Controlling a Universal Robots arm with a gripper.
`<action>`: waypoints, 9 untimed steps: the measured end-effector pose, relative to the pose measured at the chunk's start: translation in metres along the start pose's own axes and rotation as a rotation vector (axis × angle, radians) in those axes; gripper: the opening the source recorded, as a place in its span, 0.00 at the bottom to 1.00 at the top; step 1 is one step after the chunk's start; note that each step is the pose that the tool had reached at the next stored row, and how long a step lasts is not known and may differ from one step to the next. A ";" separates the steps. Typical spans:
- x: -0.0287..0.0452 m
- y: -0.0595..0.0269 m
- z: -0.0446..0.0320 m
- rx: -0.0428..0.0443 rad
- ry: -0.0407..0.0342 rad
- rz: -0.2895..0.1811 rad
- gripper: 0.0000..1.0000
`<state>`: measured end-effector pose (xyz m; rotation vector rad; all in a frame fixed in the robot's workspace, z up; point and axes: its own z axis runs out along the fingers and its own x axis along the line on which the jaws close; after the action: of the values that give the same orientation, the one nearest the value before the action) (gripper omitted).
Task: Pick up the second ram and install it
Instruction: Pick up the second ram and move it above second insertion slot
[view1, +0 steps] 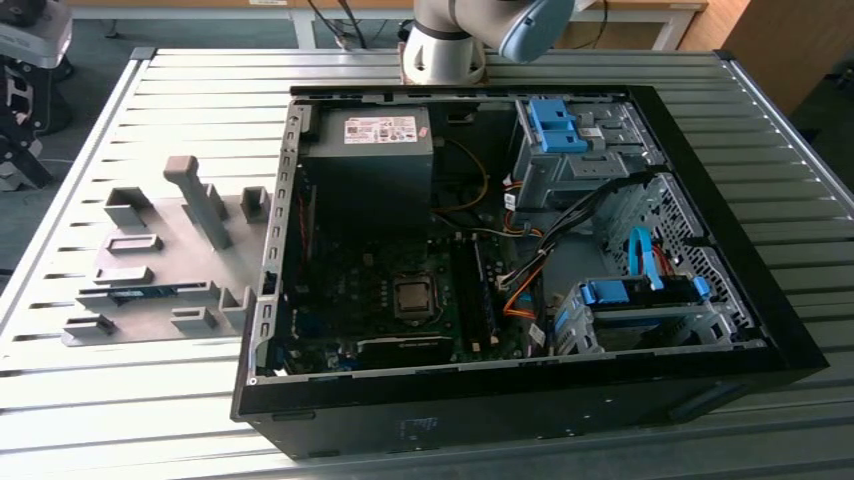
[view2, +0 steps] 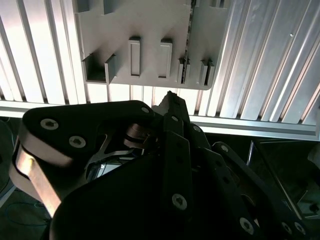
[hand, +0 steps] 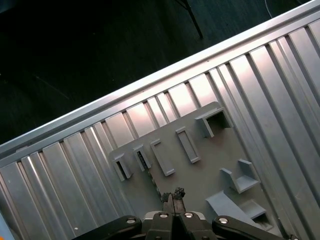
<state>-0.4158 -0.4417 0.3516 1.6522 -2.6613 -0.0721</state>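
The second ram, a thin blue-green circuit-board stick, stands on its long edge in the grey plastic holder plate, near that plate's front edge. In the second wrist view it seems to be the dark edge-on strip between two low blocks, though that is hard to be sure of. There is one such stick on the plate, among roughly nine raised grey blocks.

The black pincer hangs over this plate with its two fingertips pressed narrowly together, gripping nothing and clear of the stick.

On the exterior view's right of the plate lies one open black computer case, holding one green motherboard, one grey power supply box and two blue drive brackets.

All of it rests on one ribbed aluminium surface. The pale arm base rises at the far edge, with dark floor and wooden furniture beyond.
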 end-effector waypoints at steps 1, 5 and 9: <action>0.0000 0.0000 0.0002 0.0000 0.0000 0.000 0.11; 0.0000 0.0000 0.0009 0.0000 0.0000 0.000 0.11; 0.0000 -0.0001 0.0017 0.0000 -0.0001 0.000 0.11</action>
<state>-0.4158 -0.4417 0.3500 1.6522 -2.6614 -0.0721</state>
